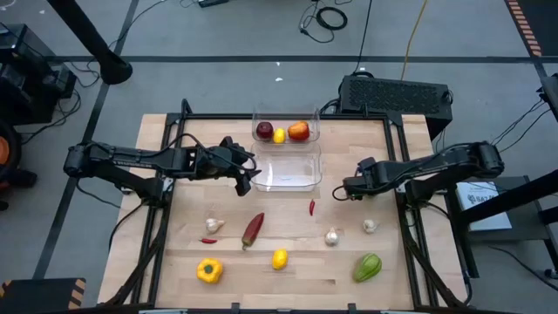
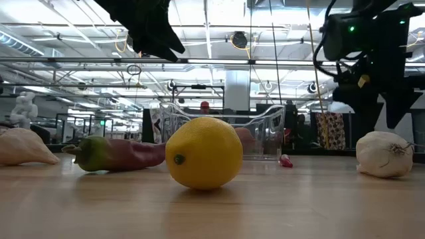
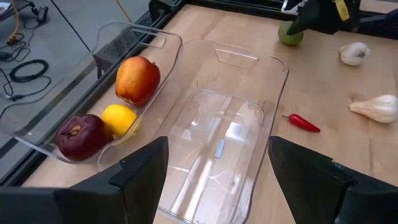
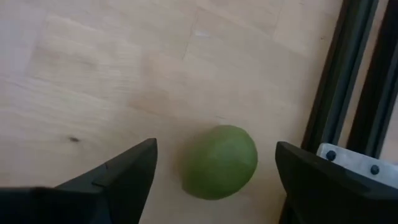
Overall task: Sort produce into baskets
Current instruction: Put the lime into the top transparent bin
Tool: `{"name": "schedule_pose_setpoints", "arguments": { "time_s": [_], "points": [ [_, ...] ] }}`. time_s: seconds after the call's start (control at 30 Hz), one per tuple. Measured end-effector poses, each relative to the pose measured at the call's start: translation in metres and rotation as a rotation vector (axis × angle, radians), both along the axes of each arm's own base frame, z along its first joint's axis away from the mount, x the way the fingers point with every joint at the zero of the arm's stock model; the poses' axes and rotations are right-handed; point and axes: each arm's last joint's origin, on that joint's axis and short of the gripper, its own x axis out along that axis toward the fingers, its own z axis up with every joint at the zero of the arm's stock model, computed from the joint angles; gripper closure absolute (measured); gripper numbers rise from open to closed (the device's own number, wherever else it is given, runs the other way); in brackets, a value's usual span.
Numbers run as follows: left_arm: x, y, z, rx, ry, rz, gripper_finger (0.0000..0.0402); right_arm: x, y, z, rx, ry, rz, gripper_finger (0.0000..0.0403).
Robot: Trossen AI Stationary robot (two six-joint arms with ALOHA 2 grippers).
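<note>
I see the left gripper (image 1: 247,175) spread open over the empty basket (image 1: 289,180) at frame centre; the far basket (image 1: 286,115) holds two apples and a lemon. The right gripper (image 1: 346,188), centre-right, gapes empty. Peppers, garlic, chillies and a lemon (image 1: 279,258) dot the lower wooden table (image 1: 349,139); I read no labels.

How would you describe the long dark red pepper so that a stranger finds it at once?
Start at the empty clear plastic bin mid-table. Nearer the front edge, left of the tiny red chilli, lies the long dark red pepper. Unlike the round neighbours, it is slender with a green stem end.
</note>
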Motion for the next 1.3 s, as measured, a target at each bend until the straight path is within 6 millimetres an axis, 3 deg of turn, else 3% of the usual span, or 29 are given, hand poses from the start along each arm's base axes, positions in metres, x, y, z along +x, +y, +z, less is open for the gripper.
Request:
{"name": "schedule_pose_setpoints", "arguments": {
  "time_s": [0.33,0.67,0.93,1.3],
  "points": [
    [0.0,0.0,0.0,0.022,0.01,-0.012,0.0118,0.008,0.001,-0.017,0.058,0.123,0.033,0.0085],
    [0.0,0.0,-0.001,0.023,0.017,-0.013,0.0118,0.021,0.003,-0.029,0.128,0.104,0.112,0.0085],
    [0.0,0.0,-0.001,0.023,0.018,-0.013,0.0118,0.034,0.003,-0.025,0.125,0.032,0.228,0.0085],
    [-0.002,0.0,-0.003,0.029,0.047,-0.018,0.0118,0.022,0.008,-0.018,0.111,0.131,0.083,0.0085]
  ]
}}
